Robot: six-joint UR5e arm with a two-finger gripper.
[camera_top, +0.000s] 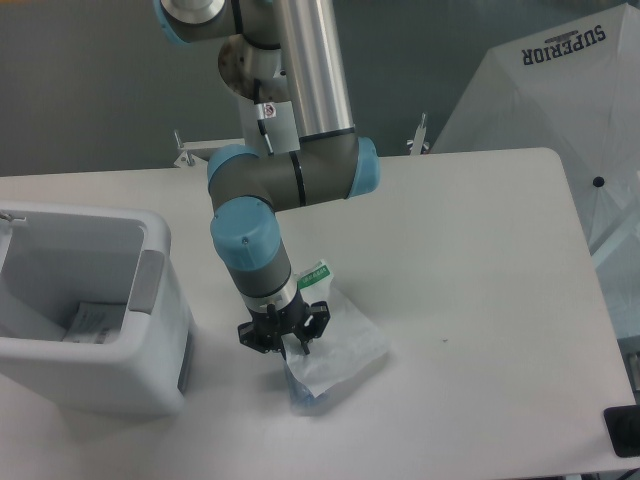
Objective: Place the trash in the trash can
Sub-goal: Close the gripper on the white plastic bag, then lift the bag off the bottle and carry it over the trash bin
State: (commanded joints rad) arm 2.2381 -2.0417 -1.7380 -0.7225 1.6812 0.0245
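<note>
A thin white plastic bag (340,345) with a green edge strip (316,274) lies crumpled on the white table, front of centre. A bluish end of a small bottle (292,399) pokes out from under its near edge; the rest is hidden by the bag. My gripper (291,347) points straight down onto the bag's left part, its fingers drawn together and pinching the plastic. The trash can (150,300), a white boxy bin with a grey side panel, stands at the left, a short gap from the gripper, with a pale flat item in it.
A white umbrella (545,90) printed SUPERIOR leans beyond the table's right edge. A small black object (622,431) sits at the front right corner. The arm's upper links rise over the table's middle back.
</note>
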